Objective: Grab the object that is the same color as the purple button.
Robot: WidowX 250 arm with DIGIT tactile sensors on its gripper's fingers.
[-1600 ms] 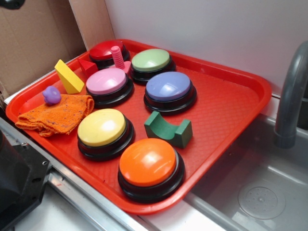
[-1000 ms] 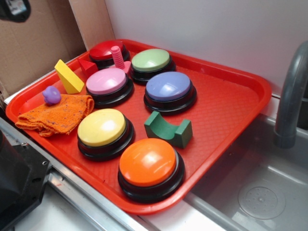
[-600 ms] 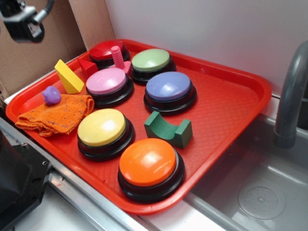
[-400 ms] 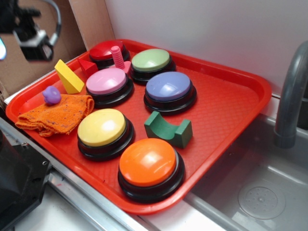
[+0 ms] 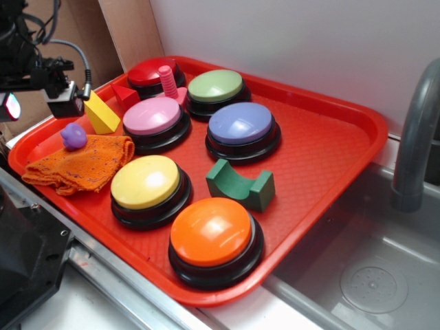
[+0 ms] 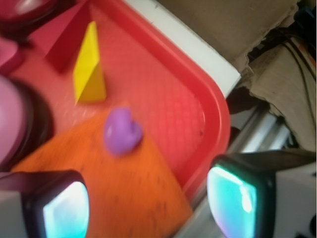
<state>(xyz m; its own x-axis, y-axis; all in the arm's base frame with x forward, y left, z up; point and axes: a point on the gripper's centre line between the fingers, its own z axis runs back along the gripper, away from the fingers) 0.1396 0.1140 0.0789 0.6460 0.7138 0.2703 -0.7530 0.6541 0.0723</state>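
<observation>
Purple toy (image 5: 73, 136) sits at the tray's left end, a small lumpy piece perched on the far edge of the crumpled orange cloth (image 5: 79, 163), and in the blurred wrist view the same toy (image 6: 122, 131) shows right where cloth (image 6: 114, 193) meets bare tray floor. End effector (image 5: 38, 86) hovers at the upper left, above the red tray's (image 5: 323, 155) left rim and just to the left of the yellow wedge block (image 5: 98, 110), clear of the toy, nothing in its grasp. Through the wrist camera the two fingers (image 6: 54, 203) frame the bottom corners with a wide gap between them, so it's spread open, the toy lying ahead of that gap, nearer the left finger. Yellow wedge (image 6: 89, 67) stands beyond the toy, a dark red triangular block (image 6: 62, 34) behind it. Over on the tray, the purple button (image 5: 242, 130) sits right of centre, glossy lavender dome on a black base, well apart from the toy. Pink button (image 5: 154, 122) is to its left, green button (image 5: 216, 91) and red button (image 5: 154, 74) are at the back with a pink screw peg (image 5: 168, 82) between them. Yellow button (image 5: 147, 187) and orange button (image 5: 213, 237) fill the front, a green arch block (image 5: 240, 184) just beside them. Grey sink basin (image 5: 371, 275) and faucet (image 5: 416, 137) lie off to the right.
</observation>
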